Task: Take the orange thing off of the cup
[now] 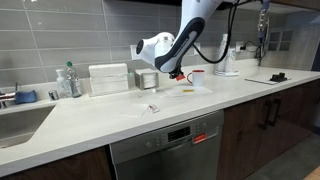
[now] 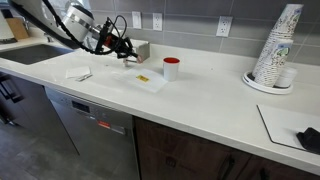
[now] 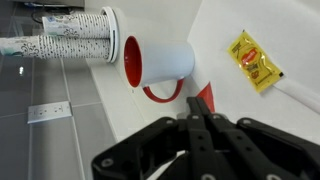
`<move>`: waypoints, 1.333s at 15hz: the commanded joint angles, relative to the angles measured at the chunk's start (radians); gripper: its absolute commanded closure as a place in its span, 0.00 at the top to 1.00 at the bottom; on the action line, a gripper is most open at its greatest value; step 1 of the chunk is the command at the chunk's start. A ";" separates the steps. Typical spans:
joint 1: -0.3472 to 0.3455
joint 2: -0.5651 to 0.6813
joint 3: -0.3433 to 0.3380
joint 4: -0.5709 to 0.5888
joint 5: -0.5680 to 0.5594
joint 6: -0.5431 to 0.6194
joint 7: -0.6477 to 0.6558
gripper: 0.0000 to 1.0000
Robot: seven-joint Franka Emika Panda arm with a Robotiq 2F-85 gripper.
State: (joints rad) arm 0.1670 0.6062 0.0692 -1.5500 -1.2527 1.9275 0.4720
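In the wrist view, a stack of pale cups [image 3: 60, 38] shows at far left, then the cup [image 3: 162, 60]. At its five o'clock the gripper [image 3: 197, 116], clenched, pinches the orange thing [image 3: 205, 98], off the rim. A yellow packet [image 3: 253, 60] lies rightmost.

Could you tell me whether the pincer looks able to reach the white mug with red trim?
Probably yes: the small white mug with red trim stands in the open near the pincer, with nothing between. But the pincer looks shut on a thin orange-red piece.
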 commanded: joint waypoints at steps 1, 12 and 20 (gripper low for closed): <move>0.038 0.096 -0.030 0.097 -0.002 -0.080 0.012 0.00; 0.071 0.249 -0.013 0.252 0.042 -0.127 -0.077 0.00; 0.061 0.246 0.028 0.267 0.150 -0.065 -0.252 0.49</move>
State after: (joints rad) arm 0.2376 0.8519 0.0840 -1.3054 -1.1676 1.8376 0.3039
